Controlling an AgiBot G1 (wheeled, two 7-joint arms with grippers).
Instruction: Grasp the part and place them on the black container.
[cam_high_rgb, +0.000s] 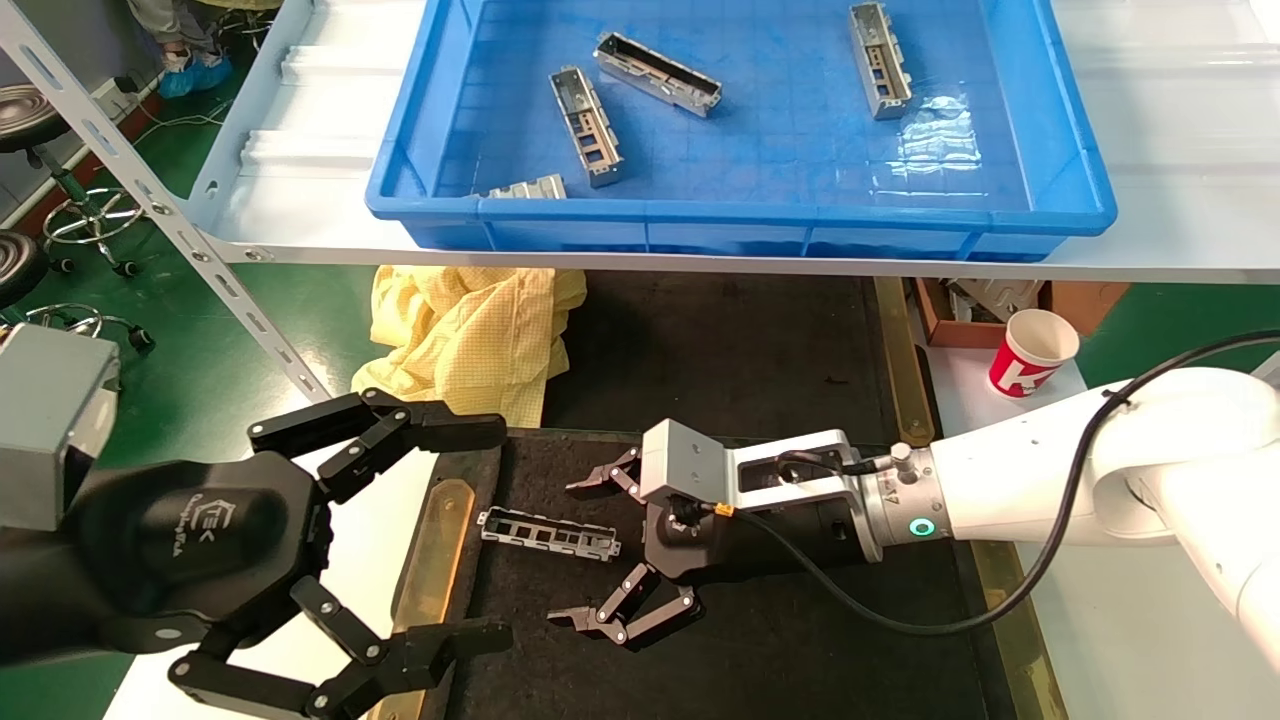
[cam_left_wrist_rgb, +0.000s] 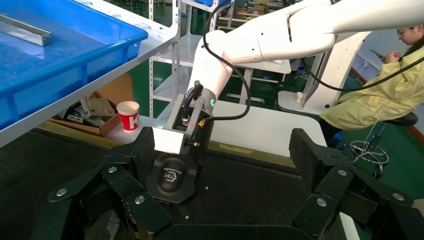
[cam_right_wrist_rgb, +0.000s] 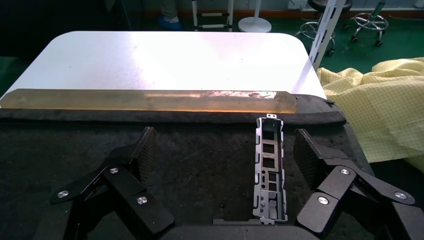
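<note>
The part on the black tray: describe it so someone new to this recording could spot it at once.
Start at the black container, the flat felt-like tray below the shelf with the blue bin. The part lies flat on it near the brass-coloured strip, just ahead of the open right tool. Unlike its four look-alikes, it is outside the bin.

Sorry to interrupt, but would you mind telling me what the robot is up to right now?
The right claw is open over the black container, with one part lying flat on the felt between its fingers, not gripped. The left claw hovers open at the container's left edge. Four more parts lie in the blue bin on the shelf above.
</note>
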